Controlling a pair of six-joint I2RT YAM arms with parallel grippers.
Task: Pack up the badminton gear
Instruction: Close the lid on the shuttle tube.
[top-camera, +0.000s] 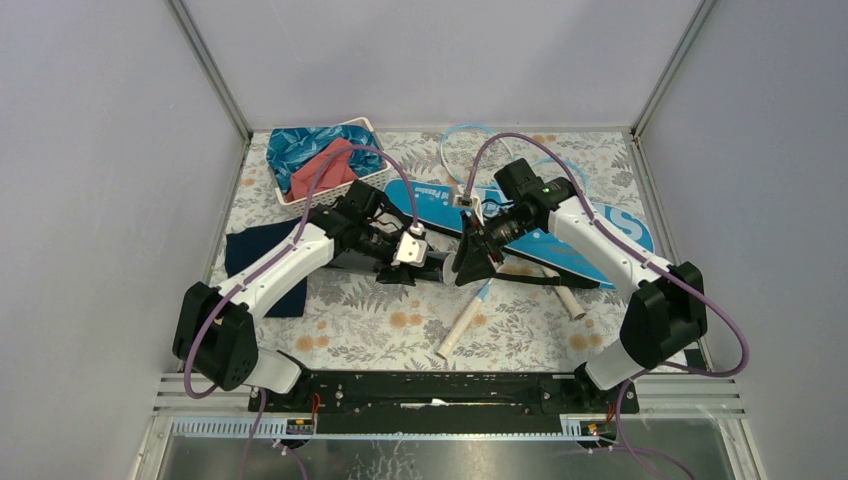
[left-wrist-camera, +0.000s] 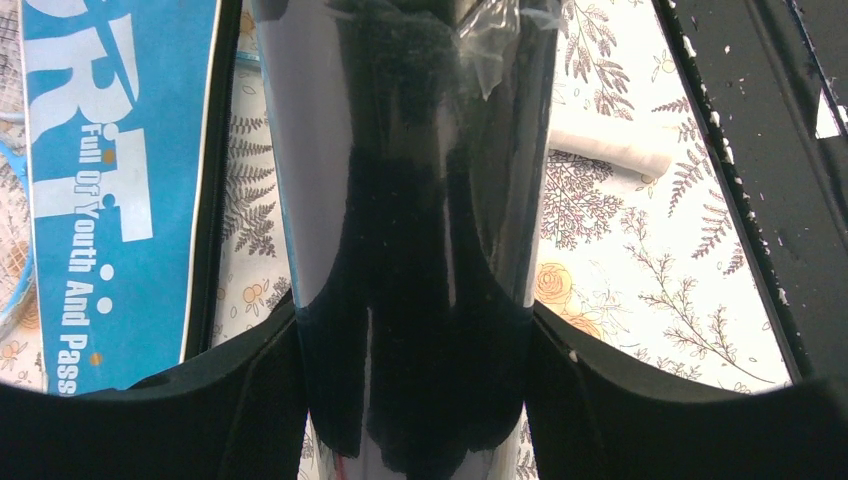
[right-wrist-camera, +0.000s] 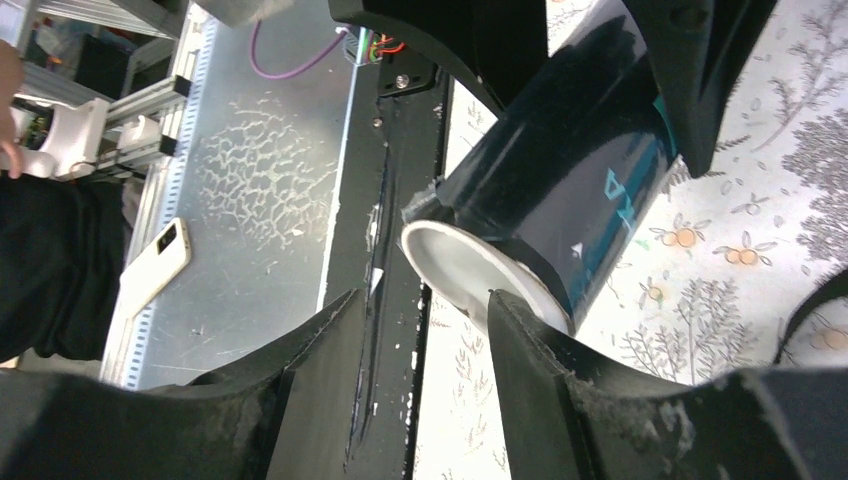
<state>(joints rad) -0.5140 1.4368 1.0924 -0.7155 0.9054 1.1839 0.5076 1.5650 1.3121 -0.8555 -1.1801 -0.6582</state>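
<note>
My left gripper (top-camera: 412, 258) is shut on the long black tube (left-wrist-camera: 420, 200), which fills the middle of the left wrist view. The tube's white-capped end (right-wrist-camera: 470, 275) points at my right gripper (right-wrist-camera: 425, 300). That gripper is open and empty, and one finger (right-wrist-camera: 530, 350) touches the cap's rim. In the top view the right gripper (top-camera: 470, 262) faces the left one at mid-table. The blue "SPORT" bag (top-camera: 545, 225) lies behind them and also shows in the left wrist view (left-wrist-camera: 110, 180). Two white racket handles (top-camera: 460, 328) (top-camera: 567, 298) lie in front of the bag. No shuttlecock shows.
A white basket (top-camera: 283, 195) with blue and red cloths stands at the back left. A navy cloth (top-camera: 262, 262) lies under the left arm. A light-blue racket frame (top-camera: 450, 150) lies at the back. The black base rail (top-camera: 430, 392) runs along the near edge.
</note>
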